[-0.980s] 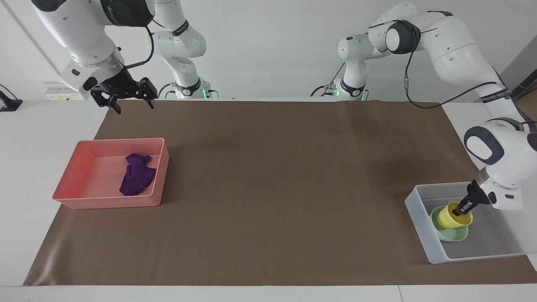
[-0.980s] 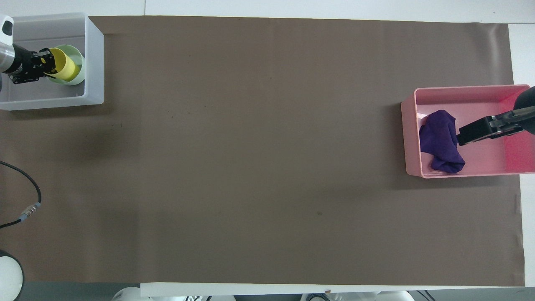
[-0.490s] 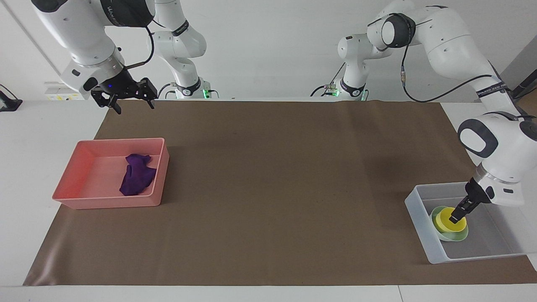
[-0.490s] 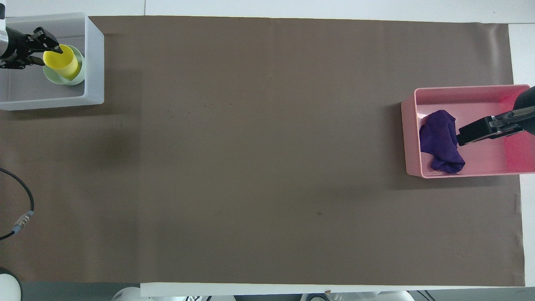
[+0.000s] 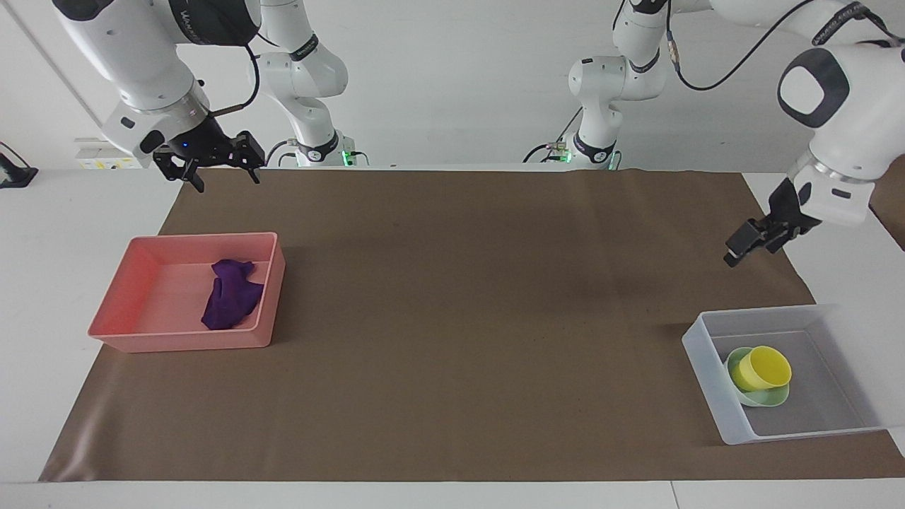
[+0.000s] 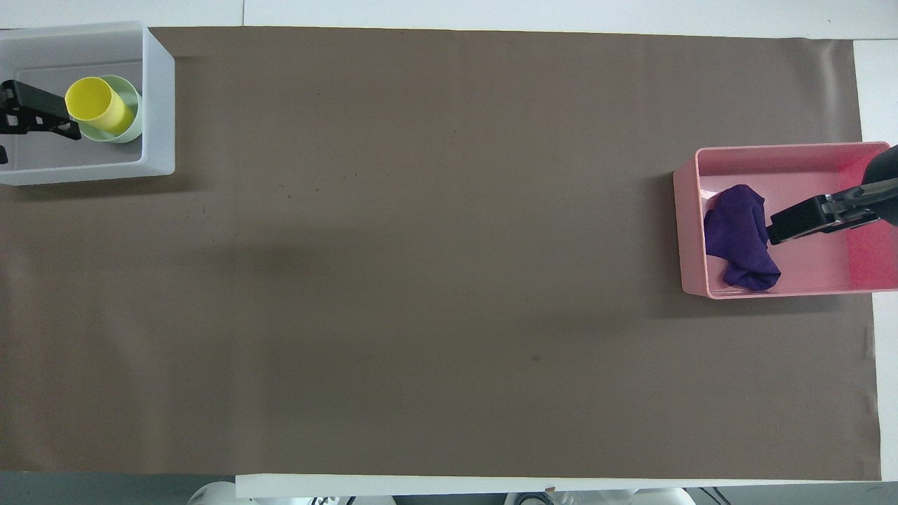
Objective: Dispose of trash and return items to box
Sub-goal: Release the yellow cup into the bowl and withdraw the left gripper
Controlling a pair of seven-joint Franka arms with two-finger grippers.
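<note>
Your left end effector [image 5: 742, 249] hung in the air over the box [image 5: 707, 382] at the left arm's end of the table [image 5: 438, 353], holding nothing; its fingers were spread. In the box, the yellow cup [image 5: 761, 368] sat tilted inside the mint-green bowl [image 5: 767, 398], the pair touching and lying against the box wall that faces the middle of the table (the overhead view shows the cup [image 6: 97, 105] nested in the bowl [image 6: 125, 112] just as plainly). Your right end effector [image 5: 220, 175] waited in the air at the right arm's end of the table, fingers spread and empty; from overhead it [image 6: 779, 231] lay over the pink tray [image 6: 691, 210]. In that tray [image 5: 177, 339] the purple cloth [image 5: 230, 293] lay crumpled on the floor, close to the wall toward the table's middle. Tray and box stood well apart, at the two ends of the brown mat [image 5: 452, 283].
</note>
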